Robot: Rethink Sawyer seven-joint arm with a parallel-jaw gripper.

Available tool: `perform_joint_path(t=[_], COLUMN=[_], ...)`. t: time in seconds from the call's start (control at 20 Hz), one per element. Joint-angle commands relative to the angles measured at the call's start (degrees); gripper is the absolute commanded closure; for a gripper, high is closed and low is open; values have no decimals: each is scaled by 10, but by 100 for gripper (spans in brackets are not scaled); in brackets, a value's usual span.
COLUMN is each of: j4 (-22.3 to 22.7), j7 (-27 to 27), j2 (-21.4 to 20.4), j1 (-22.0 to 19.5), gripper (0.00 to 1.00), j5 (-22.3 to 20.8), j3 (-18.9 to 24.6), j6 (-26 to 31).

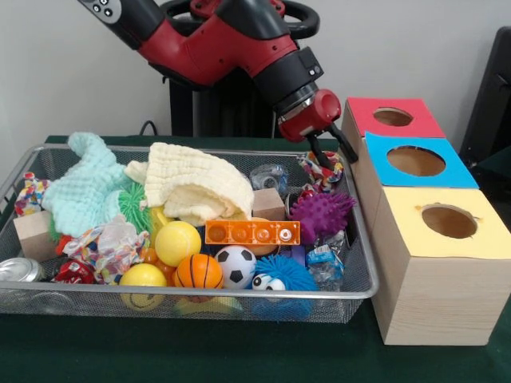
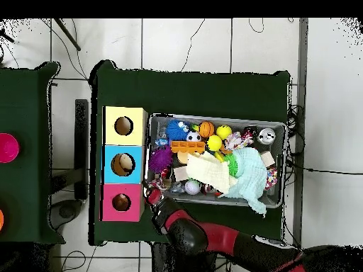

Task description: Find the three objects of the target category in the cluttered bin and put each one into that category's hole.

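Note:
The silver wire-mesh bin (image 1: 200,294) is full of mixed toys; it also shows in the overhead view (image 2: 213,117). My gripper (image 1: 331,157) hangs over the bin's far right corner, next to the red-topped box (image 1: 367,120). It is open over a crumpled multicoloured wrapper, which lies by the rim. In the overhead view the gripper (image 2: 152,193) is at the bin's edge beside the red-topped box (image 2: 110,195). Each of the three wooden boxes has a round hole: red, blue (image 1: 459,171) and yellow (image 1: 487,239).
In the bin lie a yellow cloth (image 1: 200,183), a mint cloth (image 1: 84,187), a purple spiky ball (image 1: 321,214), an orange block (image 1: 251,232), a small soccer ball (image 1: 235,266), a basketball (image 1: 198,271), yellow balls, a blue fuzzy toy (image 1: 279,275) and a can (image 1: 20,271).

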Motion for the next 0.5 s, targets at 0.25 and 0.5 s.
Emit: perform_joint_path(t=[0.25,0.5], j4=[-78,-84], j7=[83,63], j2=[-90,-134], j1=[91,177], gripper=[0,100], j5=[70,111], j3=[-59,-146], j6=[-54,-129])
